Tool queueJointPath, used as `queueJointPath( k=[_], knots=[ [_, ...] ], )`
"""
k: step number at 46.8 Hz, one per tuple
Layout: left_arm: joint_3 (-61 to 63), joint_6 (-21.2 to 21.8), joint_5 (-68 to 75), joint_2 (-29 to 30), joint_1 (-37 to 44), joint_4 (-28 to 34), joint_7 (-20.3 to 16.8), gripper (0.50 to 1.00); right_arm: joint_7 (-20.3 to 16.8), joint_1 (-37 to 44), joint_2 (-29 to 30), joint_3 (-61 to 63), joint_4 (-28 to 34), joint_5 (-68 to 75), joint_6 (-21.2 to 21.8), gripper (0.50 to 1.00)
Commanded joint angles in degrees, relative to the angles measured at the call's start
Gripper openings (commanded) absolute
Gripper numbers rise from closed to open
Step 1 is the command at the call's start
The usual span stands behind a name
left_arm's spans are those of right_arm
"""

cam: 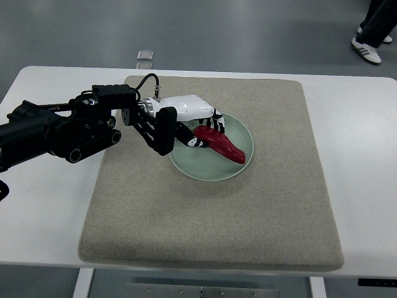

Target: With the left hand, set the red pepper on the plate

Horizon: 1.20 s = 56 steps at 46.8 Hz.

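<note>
Reaching in from the left, the left hand (200,126) is closed around the far end of the red pepper (221,144), whose long axis runs rightward and toward the near side, resting inside the green plate (239,171).

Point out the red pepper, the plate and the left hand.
red pepper (222,144), top view, middle of its body
plate (211,172), top view, bare near rim
left hand (197,124), top view, middle of the hand

Beige mat (248,223) on white table (360,155), person's shoes (367,51) on grey floor (217,31)
</note>
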Motion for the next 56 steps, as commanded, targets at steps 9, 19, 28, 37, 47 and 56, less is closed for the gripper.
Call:
queueJointPath(
  k=[9, 19, 28, 37, 47, 56],
  knots=[
    [-0.72, 0.85, -1.14, -0.10, 0.35, 0.08, 0.00, 0.870, 0.02, 0.00, 0.00, 0.03, 0.00, 0.00, 0.00, 0.932],
    [-0.80, 1.11, -1.23, -0.36, 1.15, 0.00, 0.09, 0.992, 0.02, 0.00, 0.00, 0.03, 0.00, 0.00, 0.00, 0.932],
    [-2.56, 1.29, -4.47, -0.36, 1.23, 0.00, 0.09, 0.992, 0.02, 0.00, 0.00, 0.03, 0.00, 0.00, 0.00, 0.932],
    [-12.66, 1.20, -21.95, -0.01, 2.64, 0.79, 0.44, 0.992, 0.02, 0.00, 0.00, 0.03, 0.00, 0.00, 0.00, 0.932],
    [-15.22, 0.59, -43.40, 0.43, 2.90, 3.33, 0.70, 0.994, 0.02, 0.00, 0.00, 0.03, 0.00, 0.00, 0.00, 0.932],
    [-14.87, 0.06, -57.82, 0.43, 4.40, 9.74, 0.79, 0.994, 0.02, 0.00, 0.00, 0.03, 0.00, 0.00, 0.00, 0.932]
  ],
)
